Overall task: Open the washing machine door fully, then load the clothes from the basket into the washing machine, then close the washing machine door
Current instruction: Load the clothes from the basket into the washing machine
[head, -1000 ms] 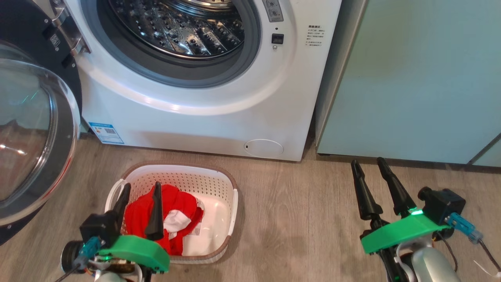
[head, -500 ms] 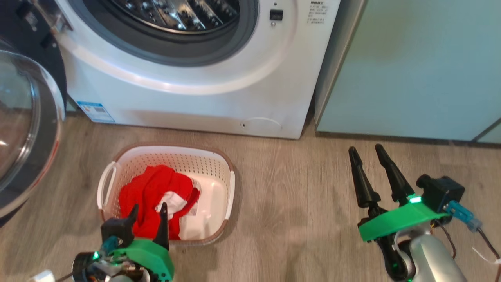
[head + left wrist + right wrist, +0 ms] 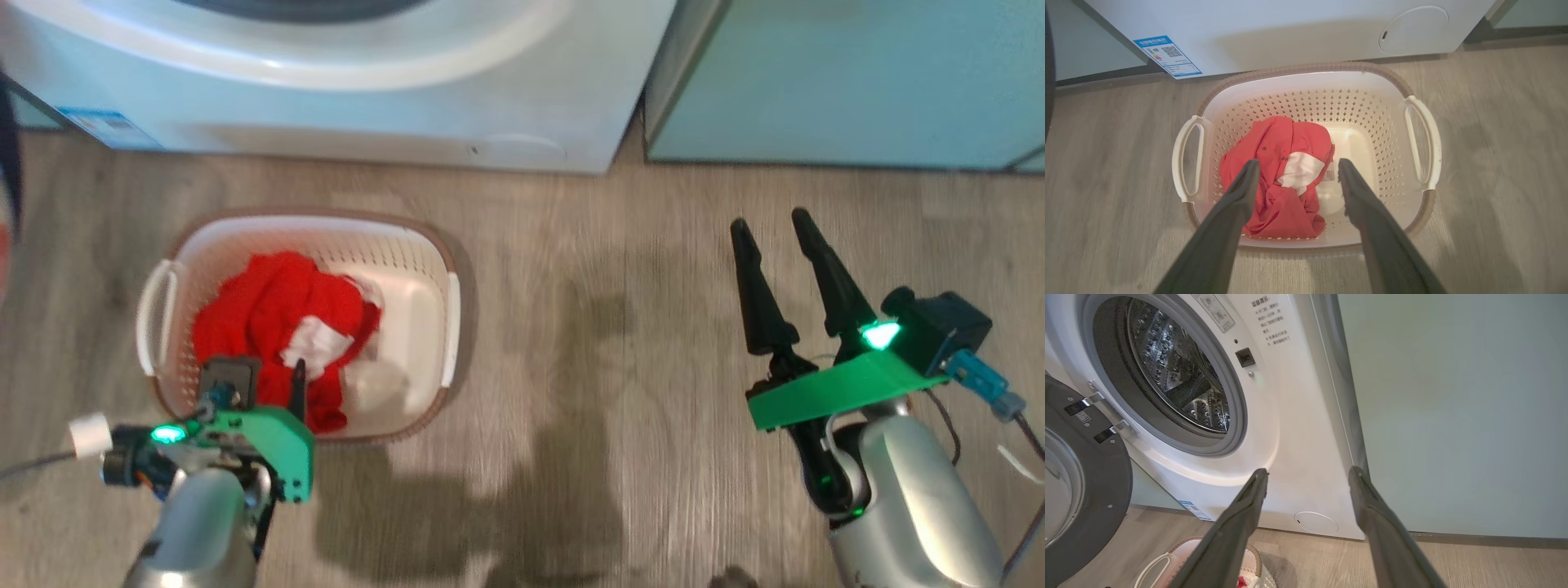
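Observation:
The cream basket (image 3: 1306,102) stands on the floor before the white washing machine (image 3: 1290,28), with the red clothes (image 3: 1274,155) heaped in its left half. My left gripper (image 3: 1297,162) hangs open above the heap, pointing down, fingers apart on either side of the white patch and touching nothing. In the head view it (image 3: 265,371) sits over the near rim of the basket (image 3: 343,245). My right gripper (image 3: 770,220) is open and empty over bare floor to the right. The washing machine door (image 3: 1098,490) stands swung open to the left of the steel drum (image 3: 1180,384).
A pale teal cabinet (image 3: 1453,416) stands tight against the machine's right side. A round white flap (image 3: 1414,29) and a blue label (image 3: 1167,55) mark the machine's base. Wooden floor (image 3: 588,343) lies between the basket and my right arm.
The head camera has tipped down, so the machine slid up the view. My left gripper has pitched downward over the clothes in the basket. The right gripper stays open and hardly moved.

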{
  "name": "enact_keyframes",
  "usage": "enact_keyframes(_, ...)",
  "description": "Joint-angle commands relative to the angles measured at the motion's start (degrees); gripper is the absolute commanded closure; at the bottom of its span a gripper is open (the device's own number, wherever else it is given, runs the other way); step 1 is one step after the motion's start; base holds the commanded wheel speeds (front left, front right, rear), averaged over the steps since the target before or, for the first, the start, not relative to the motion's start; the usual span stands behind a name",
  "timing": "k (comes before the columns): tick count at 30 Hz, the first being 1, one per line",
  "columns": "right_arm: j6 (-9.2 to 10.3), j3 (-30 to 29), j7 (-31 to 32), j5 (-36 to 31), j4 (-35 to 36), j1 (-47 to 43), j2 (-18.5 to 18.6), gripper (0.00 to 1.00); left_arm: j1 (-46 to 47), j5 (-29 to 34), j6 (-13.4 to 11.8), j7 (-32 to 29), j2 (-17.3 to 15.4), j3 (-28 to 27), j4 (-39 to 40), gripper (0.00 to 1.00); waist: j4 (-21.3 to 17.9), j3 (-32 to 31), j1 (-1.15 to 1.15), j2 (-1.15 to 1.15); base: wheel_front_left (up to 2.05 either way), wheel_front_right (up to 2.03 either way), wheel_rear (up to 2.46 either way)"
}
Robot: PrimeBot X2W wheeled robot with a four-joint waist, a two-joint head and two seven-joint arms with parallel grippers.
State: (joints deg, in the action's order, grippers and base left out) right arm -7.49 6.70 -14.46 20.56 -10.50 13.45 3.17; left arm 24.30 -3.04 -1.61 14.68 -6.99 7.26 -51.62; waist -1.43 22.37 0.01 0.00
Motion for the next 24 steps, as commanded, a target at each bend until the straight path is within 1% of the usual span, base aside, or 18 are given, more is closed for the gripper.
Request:
enact_keyframes(1, 0.0, 1.31, -0.54, -0.32, 1.98, 0.67, -0.29, 0.0, 1.81, 0.59, 0.06, 0.32, -2.03, -1.2, -0.22, 0.0, -2.14, 4.37, -0.01, 0.0, 0.0, 0.0, 0.0)
enact_keyframes(7, 0.0, 2.62, -0.54, -0.47, 3.49, 2.51, -0.29, 0.0, 9.85, 3.52, 0.9, 0.3, -5.76, 1.44, -9.71, 0.0, -4.74, 11.2, -0.01, 0.0, 0.0, 0.0, 0.0)
enact_keyframes(12, 0.0, 2.18, -0.54, -0.12, 4.77, 3.4, -0.29, 0.0, 16.4, 5.82, 1.05, 0.25, -8.99, 3.66, -15.92, 0.0, -6.45, 16.34, -0.01, 0.0, 0.0, 0.0, 0.0)
enact_keyframes(19, 0.0, 2.9, -0.54, 0.31, 5.92, 4.18, -0.29, 0.0, 22.52, 6.14, 0.74, -0.87, -13.24, 4.16, -20.13, 0.0, -8.15, 22.36, -0.01, 0.0, 0.0, 0.0, 0.0)
enact_keyframes(23, 0.0, 3.06, -0.54, 0.74, 6.91, 5.12, -0.29, 0.0, 25.7, 6.56, 0.37, -2.32, -14.93, 4.82, -20.93, 0.0, -8.66, 25.32, -0.01, 0.0, 0.0, 0.0, 0.0)
enact_keyframes(24, 0.0, 3.06, -0.54, 0.74, 6.91, 5.12, -0.29, 0.0, 25.7, 6.56, 0.37, -2.32, -14.93, 4.82, -20.93, 0.0, -8.66, 25.32, -0.01, 0.0, 0.0, 0.0, 0.0)
